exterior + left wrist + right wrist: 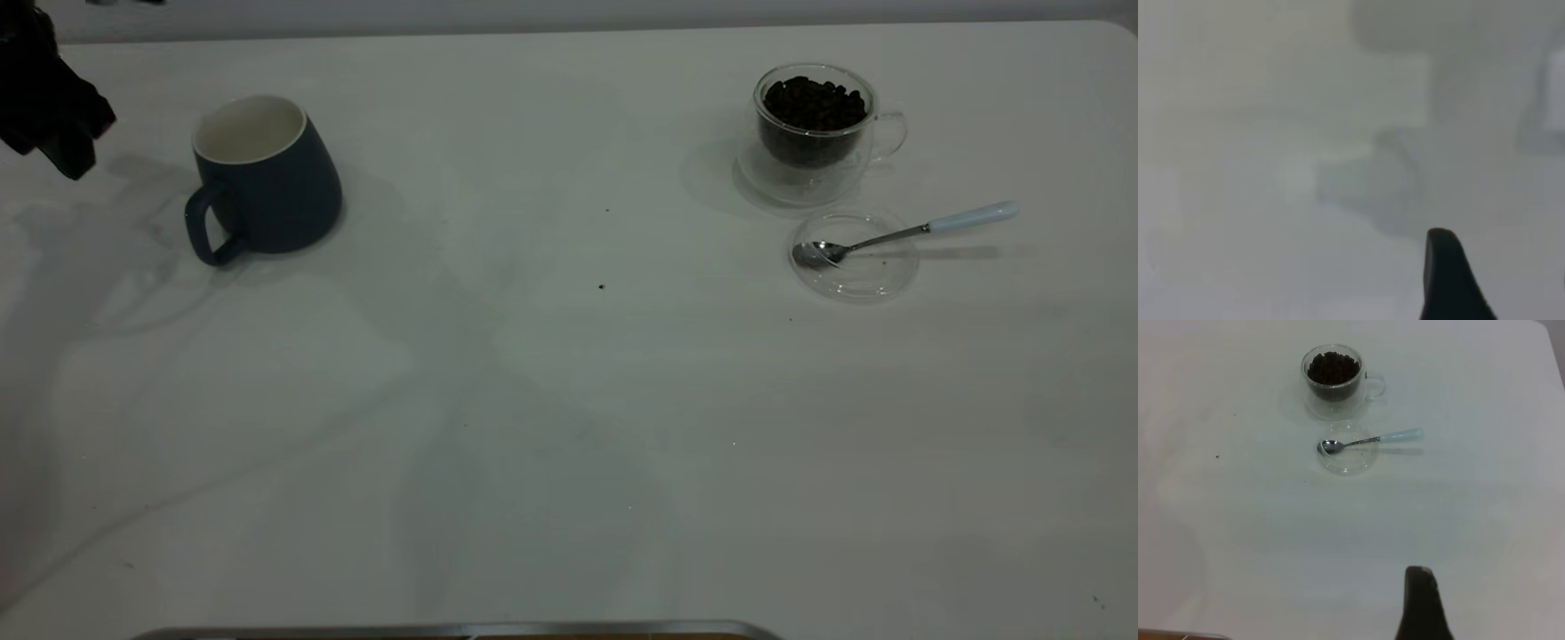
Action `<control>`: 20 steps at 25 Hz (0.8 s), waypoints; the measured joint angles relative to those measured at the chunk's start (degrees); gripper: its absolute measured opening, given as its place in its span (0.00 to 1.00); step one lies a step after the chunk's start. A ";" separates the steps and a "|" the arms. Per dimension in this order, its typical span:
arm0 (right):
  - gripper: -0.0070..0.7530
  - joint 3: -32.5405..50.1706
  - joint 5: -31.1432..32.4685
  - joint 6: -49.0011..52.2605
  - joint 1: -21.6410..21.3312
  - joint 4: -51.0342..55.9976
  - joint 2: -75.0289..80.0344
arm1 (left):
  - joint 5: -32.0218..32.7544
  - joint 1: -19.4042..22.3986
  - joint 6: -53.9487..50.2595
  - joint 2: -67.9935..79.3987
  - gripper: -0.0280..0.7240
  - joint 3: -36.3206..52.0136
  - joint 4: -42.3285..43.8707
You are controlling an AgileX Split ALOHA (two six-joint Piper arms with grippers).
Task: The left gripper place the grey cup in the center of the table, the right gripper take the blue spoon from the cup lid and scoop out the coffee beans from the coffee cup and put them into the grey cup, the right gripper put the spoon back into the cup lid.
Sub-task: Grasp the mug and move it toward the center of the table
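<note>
The grey cup [267, 182], dark with a white inside, stands upright at the table's left, its handle toward the front. My left gripper [53, 116] hovers at the far left edge, apart from the cup. In the left wrist view one dark finger [1445, 280] shows over bare table with nothing beside it. The glass coffee cup [813, 124] full of beans stands at the back right. The blue-handled spoon [907, 233] rests with its bowl in the clear cup lid [855, 258]. The right wrist view shows the coffee cup [1333, 377], spoon [1371, 441], lid [1348, 457] and one finger [1421, 607], well apart from them.
The white table [569, 400] stretches between the two cups. A few dark specks [602, 286] lie near its middle. A metal edge [462, 631] runs along the front. The table's right corner [1111, 36] shows at the back.
</note>
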 joint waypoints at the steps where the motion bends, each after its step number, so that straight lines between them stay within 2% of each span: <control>1: 0.75 0.00 0.00 0.00 0.00 0.00 0.00 | -0.03 0.00 0.00 -0.01 0.67 -0.09 0.16; 5: 0.75 0.00 0.00 0.00 0.00 0.00 0.00 | -2.16 0.00 2.29 -0.01 0.67 -0.19 1.87; 13: 0.75 0.00 0.00 0.00 0.00 0.00 0.00 | -4.78 -0.12 24.21 0.34 0.67 -0.19 2.27; 17: 0.75 0.00 0.00 0.00 0.00 0.00 0.00 | -5.41 -0.58 36.37 1.69 0.67 -0.19 -3.18; 20: 0.75 0.00 0.00 0.00 0.00 0.00 0.00 | -4.92 -0.57 47.18 2.38 0.67 -0.19 -10.86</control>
